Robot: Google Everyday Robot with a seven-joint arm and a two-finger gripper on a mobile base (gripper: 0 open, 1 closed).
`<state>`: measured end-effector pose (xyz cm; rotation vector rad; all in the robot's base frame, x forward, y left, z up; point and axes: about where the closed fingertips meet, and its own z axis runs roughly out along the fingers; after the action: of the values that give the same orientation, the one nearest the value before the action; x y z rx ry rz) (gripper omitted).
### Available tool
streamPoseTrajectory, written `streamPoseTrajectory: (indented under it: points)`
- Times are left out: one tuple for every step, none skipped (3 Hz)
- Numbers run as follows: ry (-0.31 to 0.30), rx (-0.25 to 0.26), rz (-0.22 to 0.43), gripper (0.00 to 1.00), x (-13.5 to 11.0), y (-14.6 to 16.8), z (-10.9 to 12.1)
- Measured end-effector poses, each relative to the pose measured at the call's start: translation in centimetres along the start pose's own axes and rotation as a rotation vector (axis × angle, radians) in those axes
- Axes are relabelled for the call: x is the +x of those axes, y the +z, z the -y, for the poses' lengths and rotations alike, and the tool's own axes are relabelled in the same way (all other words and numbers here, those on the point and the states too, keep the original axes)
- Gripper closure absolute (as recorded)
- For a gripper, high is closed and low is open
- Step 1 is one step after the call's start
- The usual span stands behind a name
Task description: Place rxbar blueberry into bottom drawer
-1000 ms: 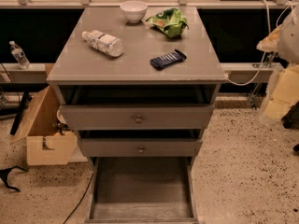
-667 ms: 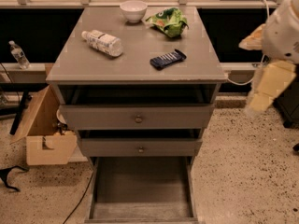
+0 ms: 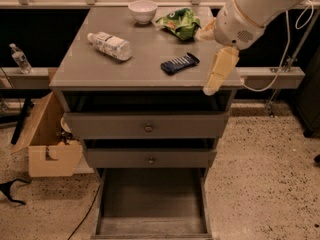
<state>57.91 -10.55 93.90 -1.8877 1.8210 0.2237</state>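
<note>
The rxbar blueberry (image 3: 180,63), a flat dark navy bar with pale lettering, lies on the grey cabinet top (image 3: 90,69), right of centre. My gripper (image 3: 219,70) hangs at the end of the white arm that comes in from the upper right. It is over the cabinet's right front corner, just right of the bar and apart from it. The bottom drawer (image 3: 150,201) is pulled out at floor level and its grey floor is bare.
A clear bottle with a white label (image 3: 110,45) lies on the top at the left. A white bowl (image 3: 143,10) and a green snack bag (image 3: 181,23) sit at the back. Two shallower drawers with knobs (image 3: 148,127) are partly open. A cardboard box (image 3: 47,146) stands at the left.
My arm has swung in from the right edge of the view to over the cabinet's right side, nearer the bar. The objects on the top have not moved.
</note>
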Motion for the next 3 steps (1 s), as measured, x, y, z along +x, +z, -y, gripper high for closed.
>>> streamPoseTrajectory:
  points:
    - [0.0, 0.0, 0.0, 0.0, 0.0, 0.0, 0.0]
    - [0.02, 0.047, 0.062, 0.0, 0.3, 0.8, 2.9]
    - [0.044, 0.082, 0.115, 0.0, 0.7, 1.8, 5.6]
